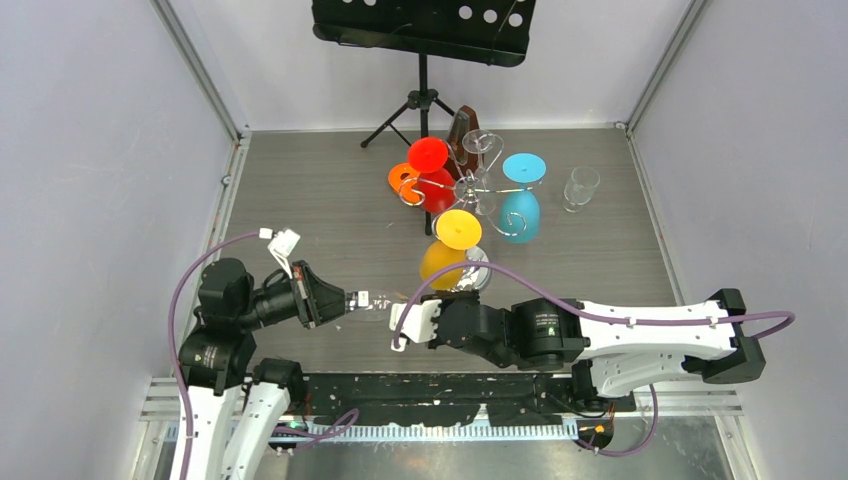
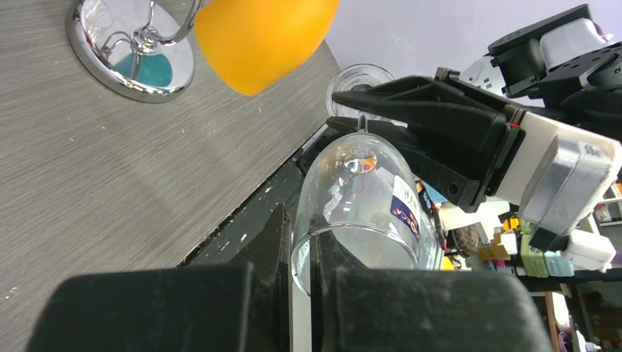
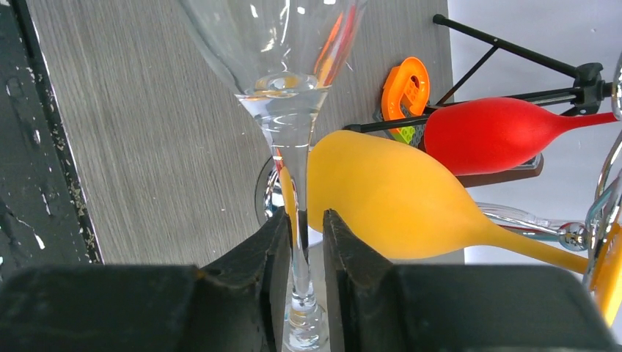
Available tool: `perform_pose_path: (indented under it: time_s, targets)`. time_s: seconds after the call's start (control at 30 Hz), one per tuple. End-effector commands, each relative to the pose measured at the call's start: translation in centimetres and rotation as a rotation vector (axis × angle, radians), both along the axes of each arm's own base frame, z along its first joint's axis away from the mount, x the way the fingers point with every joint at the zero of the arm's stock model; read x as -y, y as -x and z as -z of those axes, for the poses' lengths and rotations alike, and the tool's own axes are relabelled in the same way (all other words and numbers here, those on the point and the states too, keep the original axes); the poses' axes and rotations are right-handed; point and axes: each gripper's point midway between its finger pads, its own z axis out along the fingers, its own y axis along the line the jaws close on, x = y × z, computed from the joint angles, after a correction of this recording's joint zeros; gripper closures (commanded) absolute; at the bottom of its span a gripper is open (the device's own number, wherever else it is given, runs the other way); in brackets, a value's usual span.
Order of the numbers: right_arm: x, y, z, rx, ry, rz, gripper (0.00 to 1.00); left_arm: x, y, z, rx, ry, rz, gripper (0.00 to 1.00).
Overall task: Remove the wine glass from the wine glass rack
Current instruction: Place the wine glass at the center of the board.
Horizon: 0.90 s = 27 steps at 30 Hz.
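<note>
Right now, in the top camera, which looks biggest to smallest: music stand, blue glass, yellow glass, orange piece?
1. Music stand
2. Blue glass and yellow glass: about alike, so no ranking.
3. Orange piece, partly hidden.

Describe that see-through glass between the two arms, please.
The clear wine glass looks like thin, colourless glass: a rounded bowl tapering to a slender stem, with a small blue sticker on the bowl. It lies roughly on its side, held up in the air. The left pincer clamps the wall of the bowl at its rim, and the right pincer is opening around the stem. Nothing else seems to touch it.
</note>
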Motion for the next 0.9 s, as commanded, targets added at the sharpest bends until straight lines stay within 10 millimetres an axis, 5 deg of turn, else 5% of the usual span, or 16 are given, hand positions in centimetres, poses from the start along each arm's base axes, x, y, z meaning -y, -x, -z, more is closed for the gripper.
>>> perform_pose_path:
  time_s: [0.0, 0.23, 0.53, 0.7, 0.87]
  targets:
    - [-1.2, -0.9, -4.7, 0.024, -0.231, 0.068, 0.68, -0.2, 0.6, -0.5, 0.024, -0.030, 0.015, 1.00]
    - [-1.0, -0.5, -4.7, -0.006, -0.271, 0.067, 0.54, -1.1, -0.5, -0.8, 0.038, -0.089, -0.072, 1.00]
    - [1.4, 0.5, -5.8, -0.077, -0.356, 0.043, 0.49, -3.0, -1.0, -1.8, 0.070, -0.233, -0.159, 1.00]
    - [3.2, 0.7, -7.8, -0.094, -0.477, 0.048, 0.47, -4.3, -2.0, -1.4, 0.068, -0.324, -0.218, 1.00]
    - [4.5, 0.4, -7.8, -0.107, -0.530, 0.091, 0.45, -6.8, -3.4, -0.2, 0.049, -0.480, -0.316, 1.00]
